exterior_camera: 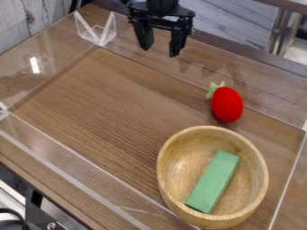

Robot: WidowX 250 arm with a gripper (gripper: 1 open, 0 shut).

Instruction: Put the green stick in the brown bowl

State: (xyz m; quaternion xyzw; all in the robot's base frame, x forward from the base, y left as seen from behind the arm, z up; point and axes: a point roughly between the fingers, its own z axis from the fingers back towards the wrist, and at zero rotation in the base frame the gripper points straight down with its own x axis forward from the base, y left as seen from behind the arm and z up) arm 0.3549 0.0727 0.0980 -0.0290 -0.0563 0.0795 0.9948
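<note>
Green stick (214, 182) lies in brown bowl (177, 148), well apart from parted jaws.

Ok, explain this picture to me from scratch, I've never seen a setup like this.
There is one camera view, looking down across a wooden table with clear plastic walls around it. The black thing at the top is the robot's gripper, a two-fingered claw pointing down, open and holding nothing. On the table sits a brown bowl with the green stick, a flat block, lying inside it. Beside the bowl is a red strawberry toy. So the stick is already in the bowl.
</note>
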